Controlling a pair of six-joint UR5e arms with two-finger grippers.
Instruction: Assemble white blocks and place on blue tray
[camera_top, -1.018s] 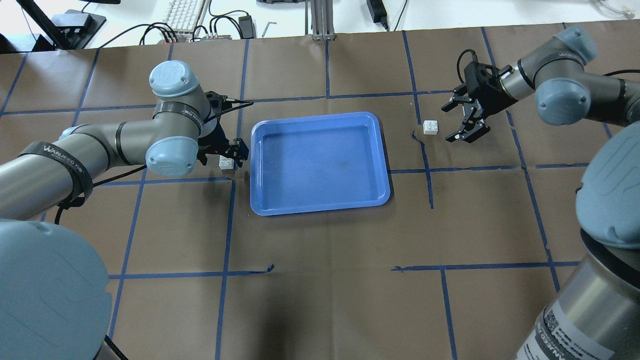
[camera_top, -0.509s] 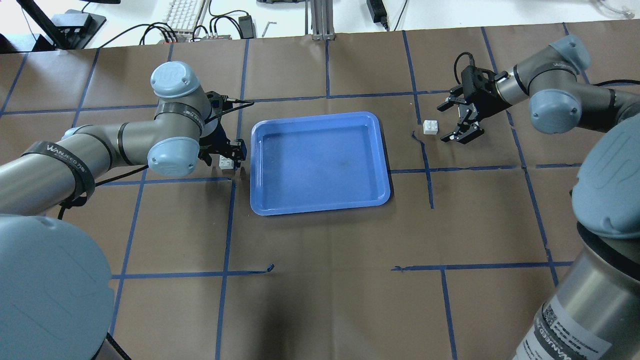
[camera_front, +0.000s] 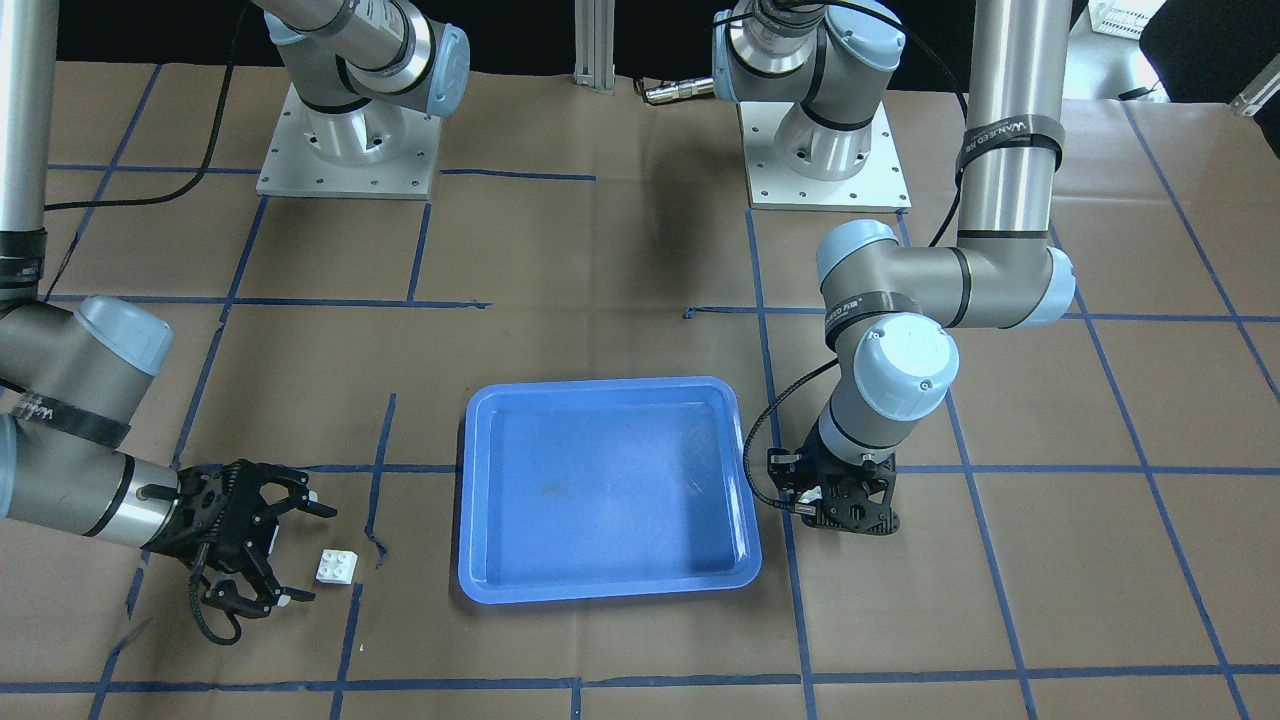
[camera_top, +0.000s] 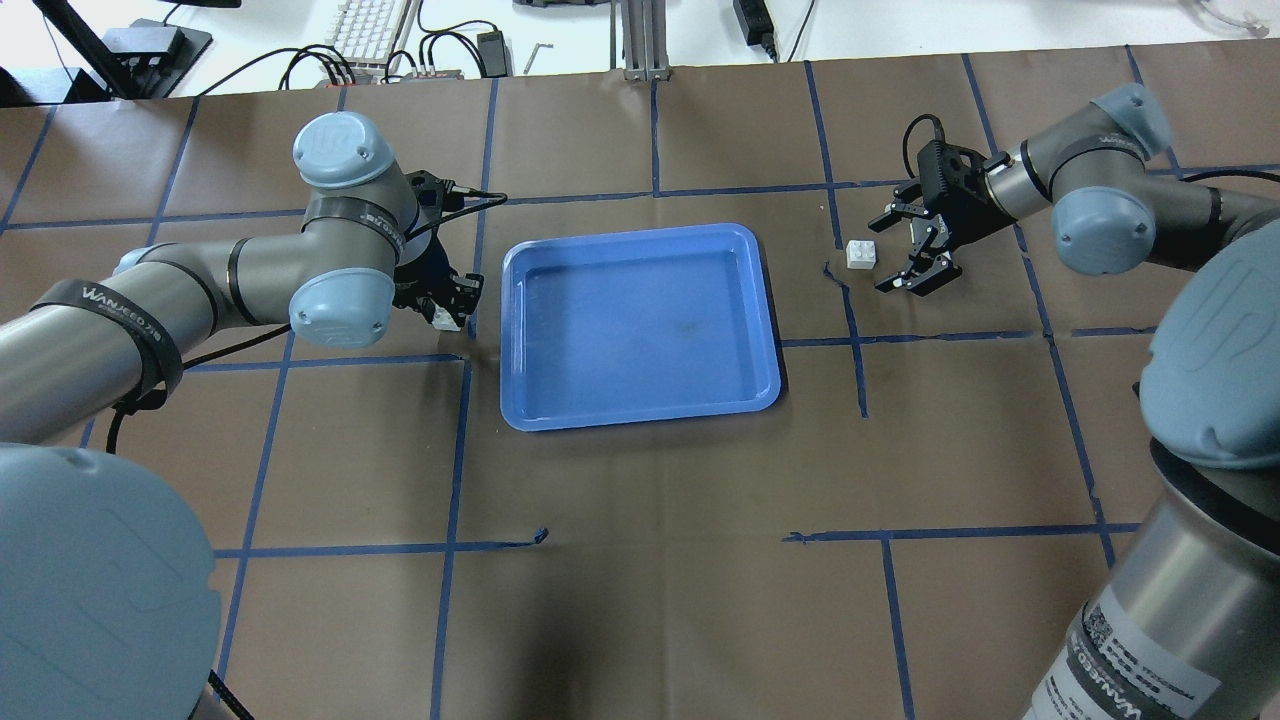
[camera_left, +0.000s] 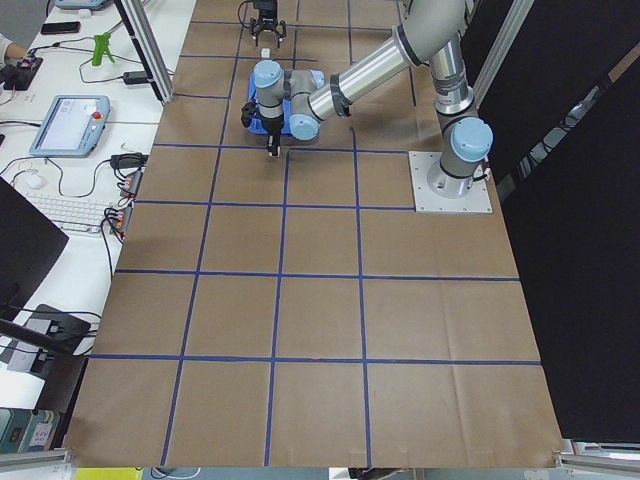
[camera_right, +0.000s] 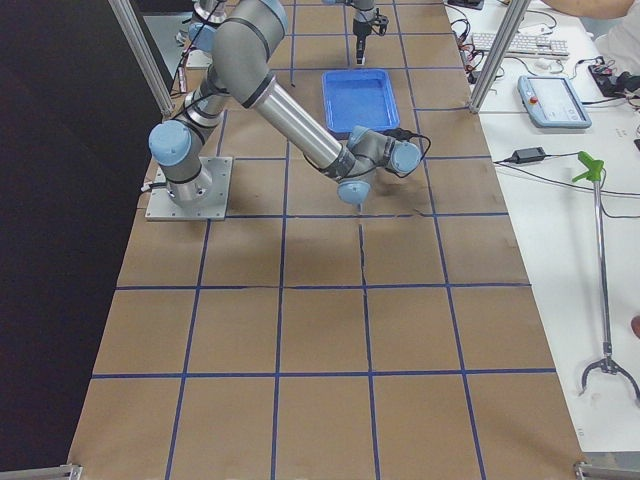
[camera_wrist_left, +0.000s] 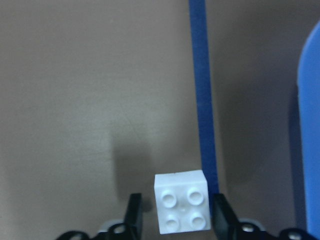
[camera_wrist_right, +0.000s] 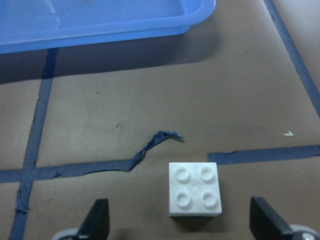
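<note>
The blue tray (camera_top: 640, 330) lies mid-table and is empty; it also shows in the front view (camera_front: 600, 490). My left gripper (camera_top: 450, 305) is just off the tray's left edge. It is shut on one white block (camera_top: 443, 319), which sits studs-up between the fingers in the left wrist view (camera_wrist_left: 181, 207). The other white block (camera_top: 861, 254) lies on the paper to the right of the tray. My right gripper (camera_top: 880, 254) is open right beside it. In the right wrist view this block (camera_wrist_right: 195, 188) sits ahead between the spread fingers (camera_wrist_right: 97, 220).
Blue tape lines grid the brown paper. A torn tape curl (camera_wrist_right: 160, 140) lies by the right block. The tray's rim (camera_wrist_left: 311, 125) is close to the left gripper. A keyboard (camera_top: 365, 30) and cables lie past the far edge.
My right gripper has come down a little, closing in on the loose block, still open. My left gripper has shifted slightly left and back with its block.
</note>
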